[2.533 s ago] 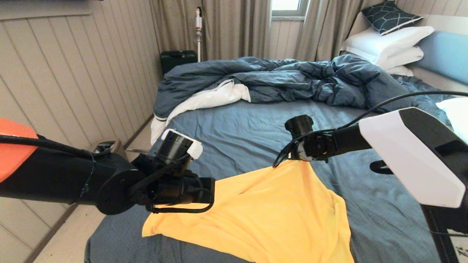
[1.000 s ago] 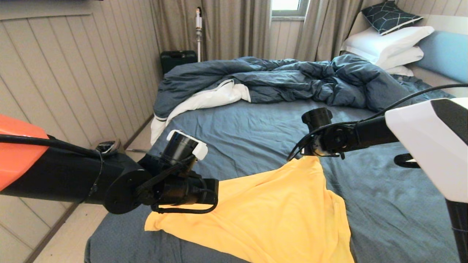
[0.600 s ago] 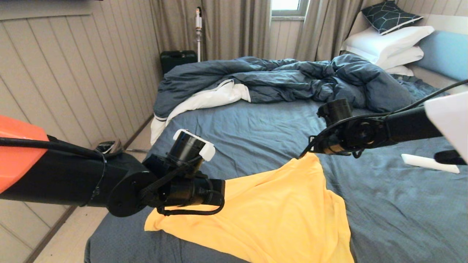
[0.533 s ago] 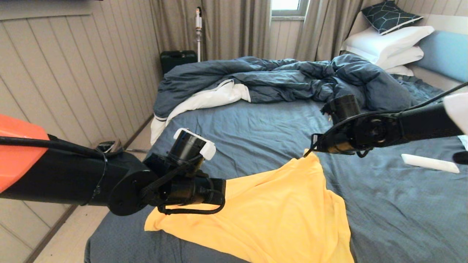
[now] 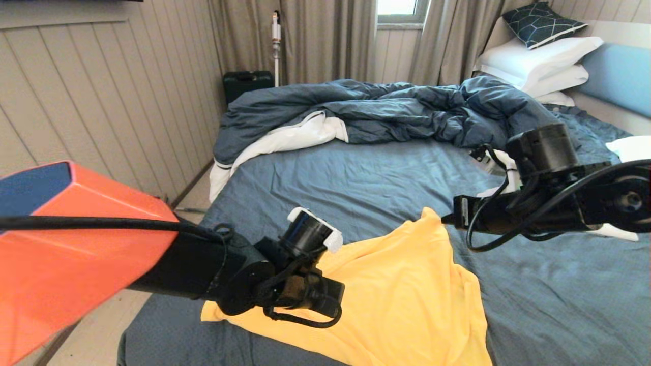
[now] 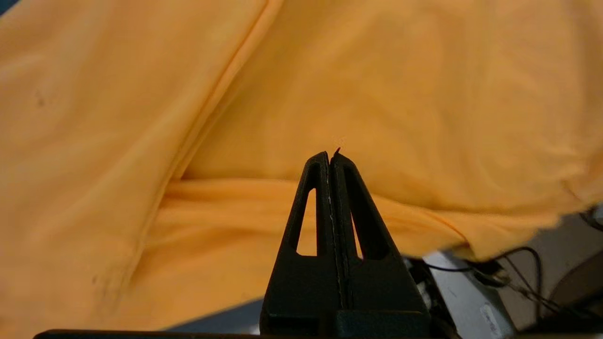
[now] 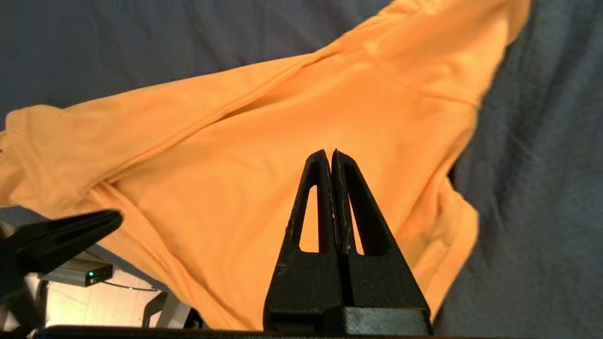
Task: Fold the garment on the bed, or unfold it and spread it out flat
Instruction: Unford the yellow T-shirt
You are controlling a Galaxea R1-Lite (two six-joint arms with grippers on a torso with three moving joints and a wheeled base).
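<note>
Garment [image 5: 402, 295]: crumpled on bed [image 5: 366, 178], beneath both sets of fingers. Left gripper [image 6: 332, 155], right gripper [image 7: 333, 155]: fingers pressed together, empty. Advice: reopen, pinch opposite edges, spread evenly.

Beyond the right gripper [image 5: 447, 219] we see open sheet [image 5: 356, 178]; the heaped duvet [image 5: 407, 109] blocks farther reach.

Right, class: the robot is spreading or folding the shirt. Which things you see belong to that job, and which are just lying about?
Job: T-shirt, bed, left end effector, right end effector.
Lying about: duvet, pillows, black case.
</note>
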